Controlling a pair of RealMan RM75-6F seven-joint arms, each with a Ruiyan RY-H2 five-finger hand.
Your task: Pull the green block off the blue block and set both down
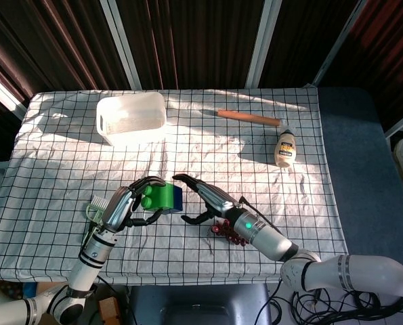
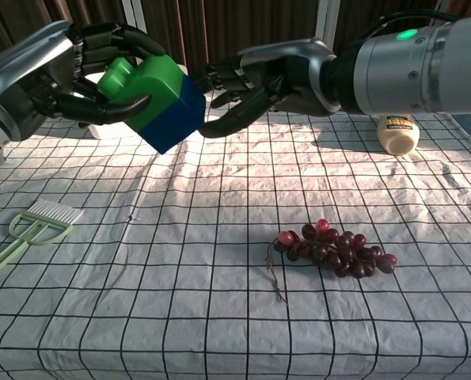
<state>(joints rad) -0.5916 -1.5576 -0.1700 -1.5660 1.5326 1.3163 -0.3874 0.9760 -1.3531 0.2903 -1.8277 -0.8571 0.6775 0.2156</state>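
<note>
Green block (image 2: 152, 83) on blue block (image 2: 178, 117) (left robot hand (image 2: 77, 71))

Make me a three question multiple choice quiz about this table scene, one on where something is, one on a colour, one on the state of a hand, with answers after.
1. Where do the grapes lie?
A. in the white tub
B. on the checked cloth, near the front edge
C. on top of the rolling pin

2. What colour is the block stuck under the green block?
A. red
B. yellow
C. blue

3. What is the right hand doing?
A. reaching with fingers apart beside the blocks, holding nothing
B. gripping the mayonnaise bottle
C. resting flat on the comb

Answers:
1 B: the bunch sits on the bare cloth, far from the white tub.
2 C: the blue block is joined to the green one in the left hand.
3 A: its fingers are spread, empty, just right of the blue block.
</note>
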